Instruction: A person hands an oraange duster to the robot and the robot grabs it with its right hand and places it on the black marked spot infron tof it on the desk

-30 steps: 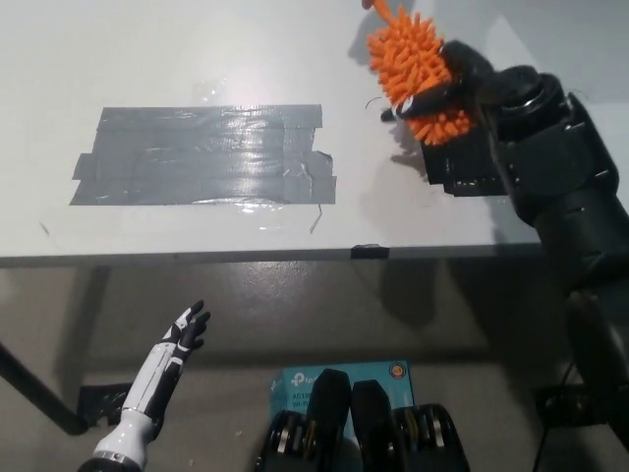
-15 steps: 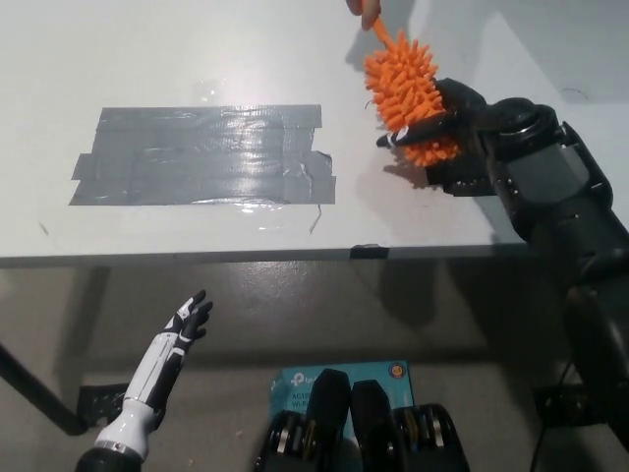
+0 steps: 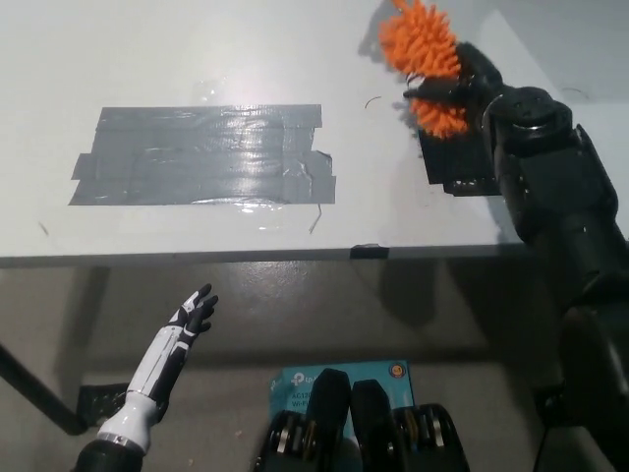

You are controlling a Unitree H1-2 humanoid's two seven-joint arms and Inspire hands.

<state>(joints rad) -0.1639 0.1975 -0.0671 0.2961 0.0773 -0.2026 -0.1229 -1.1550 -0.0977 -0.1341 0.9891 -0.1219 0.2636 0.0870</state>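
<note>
Desk [image 3: 197, 59] bare around duster [image 3: 418, 44], taped patch [image 3: 201, 155].

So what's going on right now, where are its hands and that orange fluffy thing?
Right hand shut on orange duster, far right of desk. Left hand open, idle below desk edge. Black taped spot bare; right arm and duster partly hide it.
</note>
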